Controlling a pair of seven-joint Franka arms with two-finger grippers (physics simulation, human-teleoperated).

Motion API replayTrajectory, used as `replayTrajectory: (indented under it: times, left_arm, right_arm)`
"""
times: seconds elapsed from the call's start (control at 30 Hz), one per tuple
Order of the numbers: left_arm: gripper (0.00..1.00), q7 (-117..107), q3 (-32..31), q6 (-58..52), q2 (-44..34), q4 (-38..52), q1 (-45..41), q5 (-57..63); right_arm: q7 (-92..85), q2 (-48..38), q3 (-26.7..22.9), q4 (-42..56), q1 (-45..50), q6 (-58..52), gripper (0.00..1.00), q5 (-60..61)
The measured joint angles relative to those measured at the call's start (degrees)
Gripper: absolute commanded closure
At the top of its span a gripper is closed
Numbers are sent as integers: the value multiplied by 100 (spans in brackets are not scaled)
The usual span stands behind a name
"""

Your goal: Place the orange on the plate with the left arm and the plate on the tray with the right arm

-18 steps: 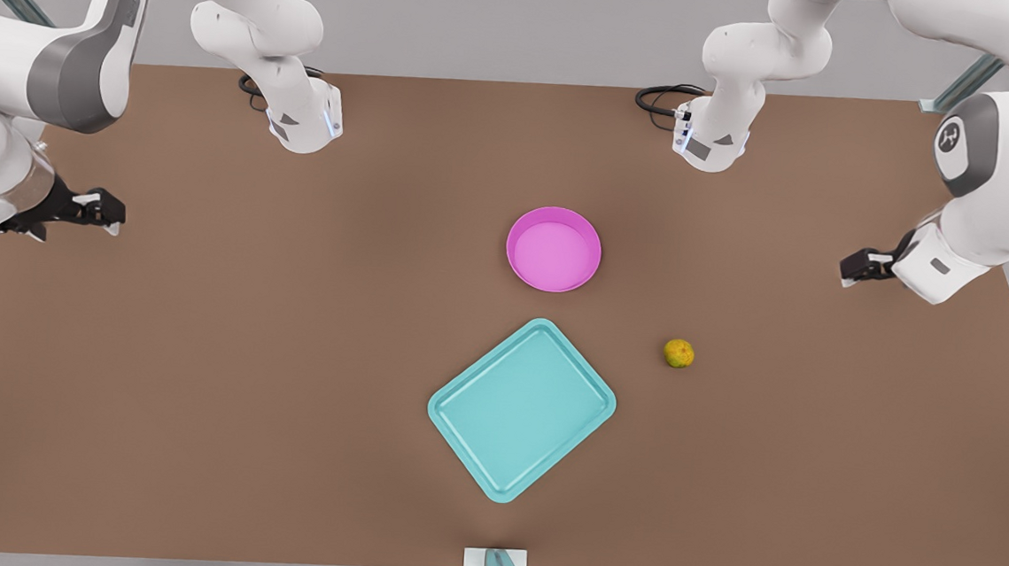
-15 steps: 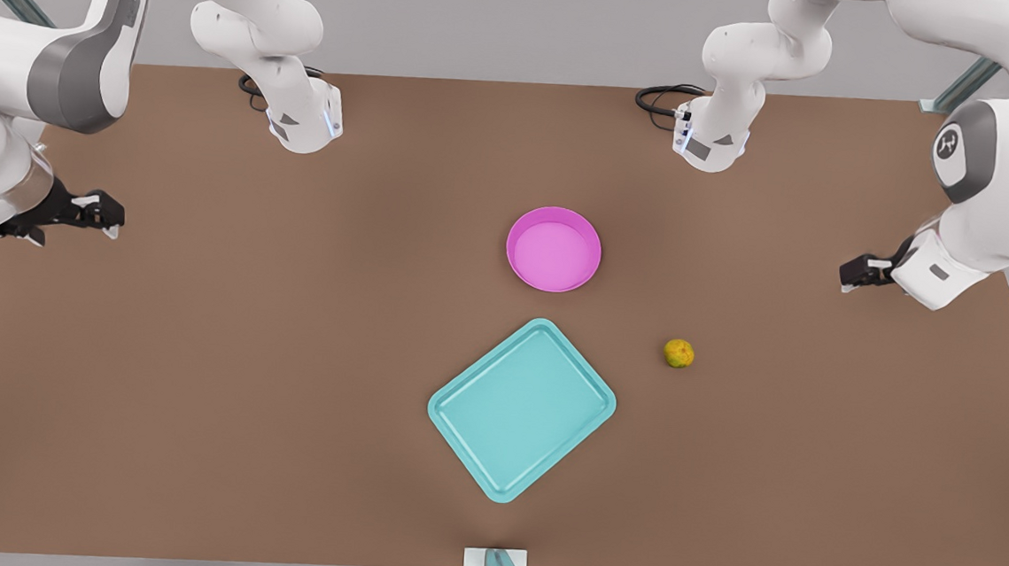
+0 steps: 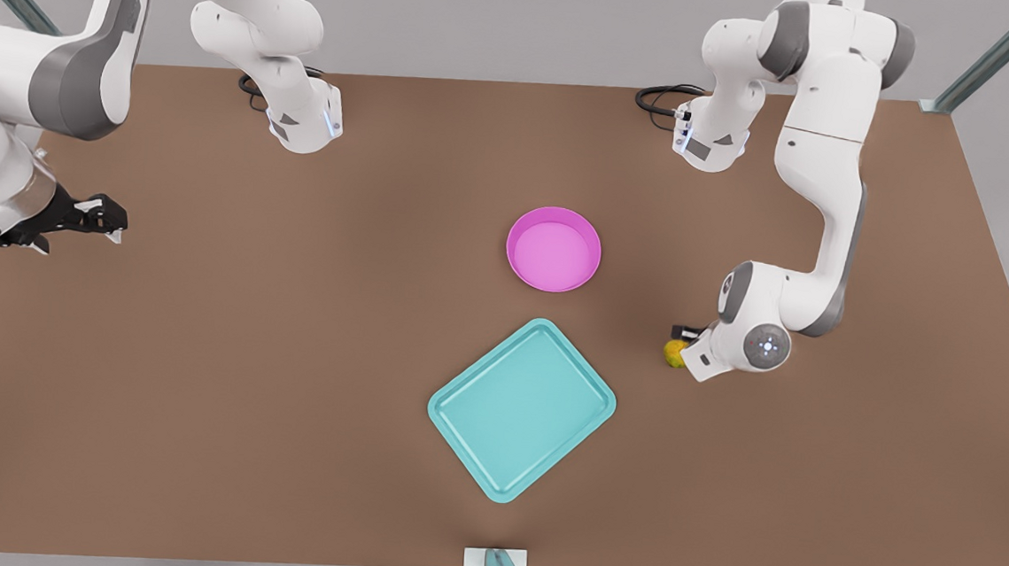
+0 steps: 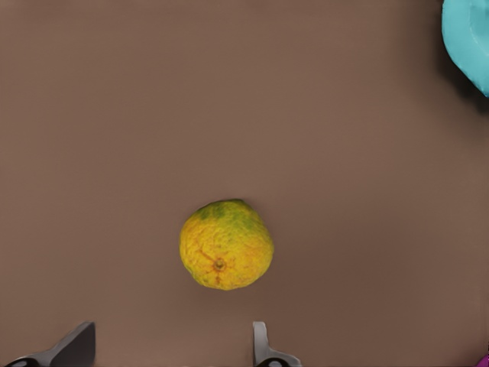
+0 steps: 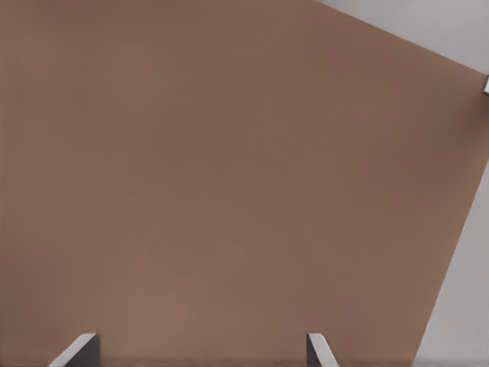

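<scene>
Our left end effector (image 4: 168, 348) is low over the counter (image 3: 287, 348) at the front view's right, fingers (image 4: 263, 348) spread apart, nothing between them. That arm is folded down, elbow high, wrist bent toward the centre. Our right end effector (image 3: 105, 218) hangs at the front view's left edge, fingers (image 5: 80, 348) wide apart, empty, arm waiting with wrist roughly level.

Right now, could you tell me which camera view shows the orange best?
The left wrist view: the orange sits whole and unobstructed on the table. In the front view, the left end effector partly covers it.
</scene>
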Motion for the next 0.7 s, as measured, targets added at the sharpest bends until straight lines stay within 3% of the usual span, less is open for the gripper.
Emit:
replayTrajectory:
  times: [0.27, 0.7]
  left_arm:
    - [0, -75, 0, 724, 182, -41, -171, -32]
    - [0, -144, 0, 956, 623, -45, -169, -36]
  right_arm:
    - [-78, 31, -5, -103, 3, -49, 0, 7]
    - [-154, 89, -6, -113, 2, -60, 0, 7]
